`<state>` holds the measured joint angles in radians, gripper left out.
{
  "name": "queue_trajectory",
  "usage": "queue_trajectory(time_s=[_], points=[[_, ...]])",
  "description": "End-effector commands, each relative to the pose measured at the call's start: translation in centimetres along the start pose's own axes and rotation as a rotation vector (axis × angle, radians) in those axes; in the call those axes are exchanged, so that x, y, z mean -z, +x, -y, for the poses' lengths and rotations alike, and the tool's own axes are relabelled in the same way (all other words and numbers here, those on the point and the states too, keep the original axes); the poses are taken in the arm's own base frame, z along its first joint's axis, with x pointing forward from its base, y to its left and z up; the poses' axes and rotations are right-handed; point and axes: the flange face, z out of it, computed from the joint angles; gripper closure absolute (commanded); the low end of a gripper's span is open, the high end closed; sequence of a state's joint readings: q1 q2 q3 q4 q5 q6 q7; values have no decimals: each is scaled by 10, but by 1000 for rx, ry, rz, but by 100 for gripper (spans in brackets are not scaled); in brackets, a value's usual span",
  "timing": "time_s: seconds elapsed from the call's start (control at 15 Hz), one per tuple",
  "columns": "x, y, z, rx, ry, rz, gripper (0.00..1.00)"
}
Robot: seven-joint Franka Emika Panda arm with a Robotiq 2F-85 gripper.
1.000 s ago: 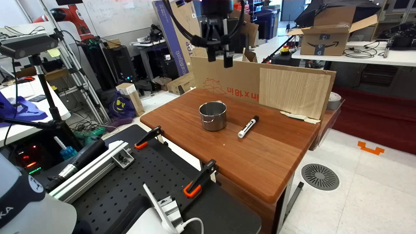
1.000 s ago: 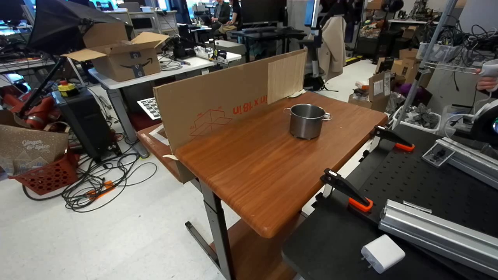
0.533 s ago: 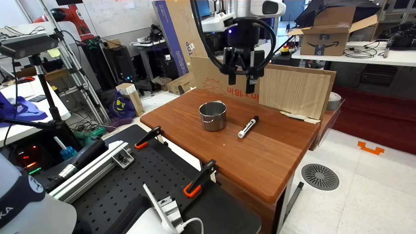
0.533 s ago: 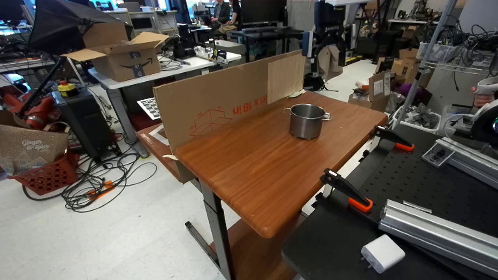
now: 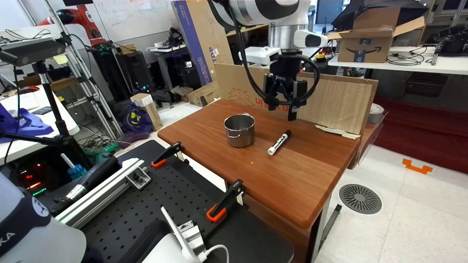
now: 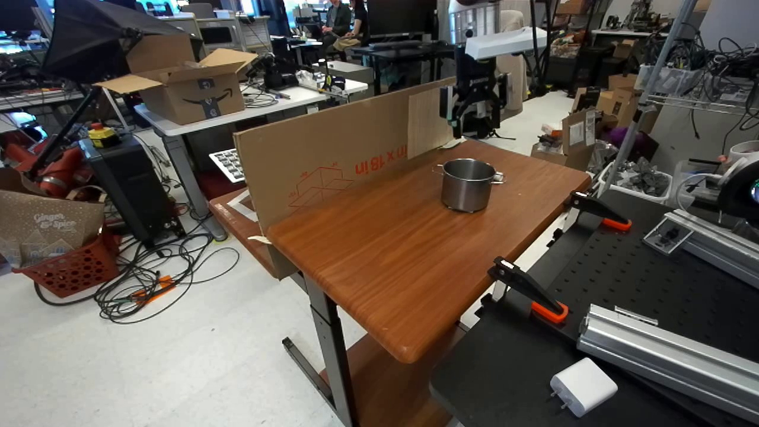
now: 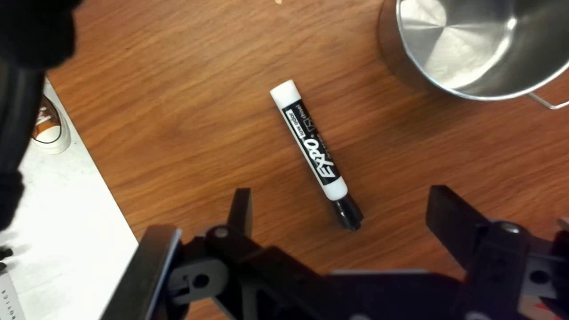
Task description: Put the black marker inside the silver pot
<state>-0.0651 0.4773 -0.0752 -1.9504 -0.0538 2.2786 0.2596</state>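
The black marker [image 5: 279, 142] lies flat on the brown table, with a white end and a black cap. It also shows in the wrist view [image 7: 311, 142], its cap end between the fingertips in the picture. The silver pot [image 5: 240, 135] stands upright beside it; its bare inside shows at the upper right of the wrist view [image 7: 480, 58]. The pot [image 6: 465, 190] shows in an exterior view in which I cannot see the marker. My gripper [image 5: 282, 111] points down, open and empty, above the table near the cap end. It also shows in the wrist view [image 7: 340, 193].
A cardboard panel [image 5: 256, 86] with a wood-patterned sheet [image 5: 329, 102] stands along the table's back edge, close behind the gripper. Black and orange clamps [image 5: 228, 199] sit in front of the table [image 5: 292, 179]. A black perforated board [image 5: 175, 204] lies before it.
My gripper has come down and moved to the right in an exterior view, from well above the table to nearer the marker. It stays open. The marker and pot have not moved.
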Motion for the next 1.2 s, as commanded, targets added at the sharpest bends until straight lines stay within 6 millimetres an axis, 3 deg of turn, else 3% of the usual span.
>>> queue_trajectory(time_s=[0.0, 0.53, 0.6, 0.67, 1.13], points=[[-17, 18, 3, 7, -15, -5, 0], [-68, 33, 21, 23, -40, 18, 0], [-71, 35, 23, 25, -41, 18, 6], [-74, 38, 25, 30, -40, 15, 26], [-71, 47, 23, 23, -47, -8, 79]])
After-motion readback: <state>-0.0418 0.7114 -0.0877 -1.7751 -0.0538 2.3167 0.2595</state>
